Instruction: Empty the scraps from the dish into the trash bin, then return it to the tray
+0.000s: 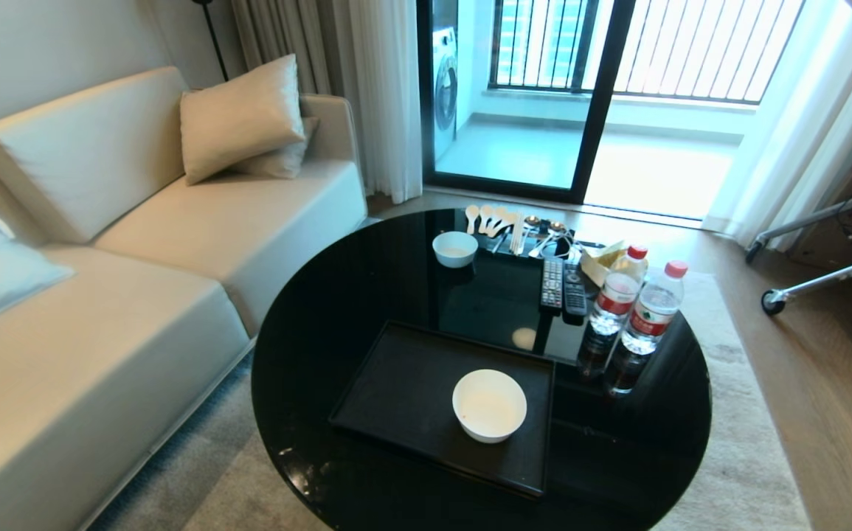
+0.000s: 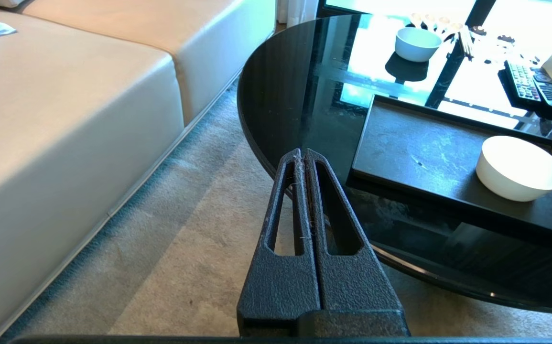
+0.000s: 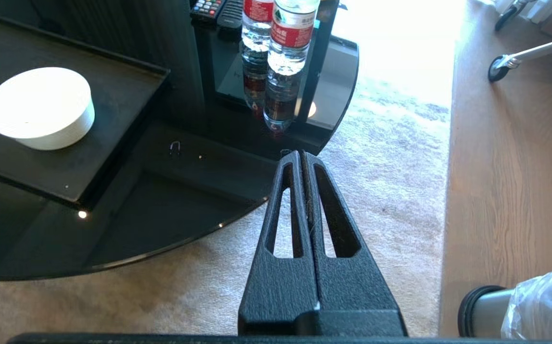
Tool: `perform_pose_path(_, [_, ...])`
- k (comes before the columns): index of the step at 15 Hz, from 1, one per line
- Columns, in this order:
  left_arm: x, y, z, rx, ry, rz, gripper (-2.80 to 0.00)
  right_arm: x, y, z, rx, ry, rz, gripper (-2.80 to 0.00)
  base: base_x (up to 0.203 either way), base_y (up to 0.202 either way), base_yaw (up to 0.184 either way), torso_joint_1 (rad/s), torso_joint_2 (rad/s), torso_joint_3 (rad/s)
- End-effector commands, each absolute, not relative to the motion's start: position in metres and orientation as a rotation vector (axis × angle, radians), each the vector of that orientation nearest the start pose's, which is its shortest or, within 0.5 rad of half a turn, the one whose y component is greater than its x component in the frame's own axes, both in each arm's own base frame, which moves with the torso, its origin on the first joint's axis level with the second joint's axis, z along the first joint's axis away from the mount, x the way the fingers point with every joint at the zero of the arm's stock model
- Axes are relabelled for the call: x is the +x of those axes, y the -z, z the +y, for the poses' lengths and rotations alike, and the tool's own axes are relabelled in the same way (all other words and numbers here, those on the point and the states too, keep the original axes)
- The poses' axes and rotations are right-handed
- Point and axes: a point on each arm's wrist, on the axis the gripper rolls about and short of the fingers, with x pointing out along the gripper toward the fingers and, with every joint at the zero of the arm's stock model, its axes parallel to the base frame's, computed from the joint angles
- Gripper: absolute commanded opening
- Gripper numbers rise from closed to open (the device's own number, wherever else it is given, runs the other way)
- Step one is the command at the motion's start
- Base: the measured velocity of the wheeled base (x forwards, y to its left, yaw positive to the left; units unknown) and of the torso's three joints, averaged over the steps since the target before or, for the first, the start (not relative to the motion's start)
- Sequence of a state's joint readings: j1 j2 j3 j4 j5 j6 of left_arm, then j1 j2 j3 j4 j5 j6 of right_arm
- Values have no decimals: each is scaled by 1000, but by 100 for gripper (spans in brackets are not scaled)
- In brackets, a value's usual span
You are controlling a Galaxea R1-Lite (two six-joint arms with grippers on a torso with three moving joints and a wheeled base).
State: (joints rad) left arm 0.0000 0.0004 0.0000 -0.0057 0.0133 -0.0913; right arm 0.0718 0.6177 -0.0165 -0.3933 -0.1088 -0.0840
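The dish (image 1: 489,405) sat empty on the tray (image 1: 403,391), at its right end on the coffee table (image 1: 322,346). Both the left gripper (image 2: 303,154) and the right gripper (image 3: 299,155) hung off the near edge, jaws pressed together, holding nothing.

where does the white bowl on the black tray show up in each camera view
Head view: the dish sits low and centre, on the tray's right part.
Left wrist view: the dish is at the right edge, right of the shut left gripper.
Right wrist view: the dish is upper left.
Shared landmark: the tray.
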Motion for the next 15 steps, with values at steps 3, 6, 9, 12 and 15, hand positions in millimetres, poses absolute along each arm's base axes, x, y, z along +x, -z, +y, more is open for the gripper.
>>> perform_pose_path(3, [-23, -76, 0, -92, -14, -7, -280, 13, -101, -1, -95, 13, 154, -280, 0, 0, 0, 0, 0, 0])
perform_pose_path(6, [-23, -76, 0, -92, -14, -7, -280, -3, -85, 0, -94, -13, 175, -280, 0, 0, 0, 0, 0, 0])
perform_pose_path(9, [-23, -76, 0, -92, -14, -7, -280, -8, -78, 1, -134, -35, 197, -280, 0, 0, 0, 0, 0, 0])
perform_pose_path(12, [-23, -76, 0, -92, -14, -7, -280, -11, -78, 1, -115, -40, 154, -280, 0, 0, 0, 0, 0, 0])
perform_pose_path(15, [-23, -76, 0, -92, -14, -7, -280, -20, -76, 1, -115, -36, 45, -280, 0, 0, 0, 0, 0, 0])
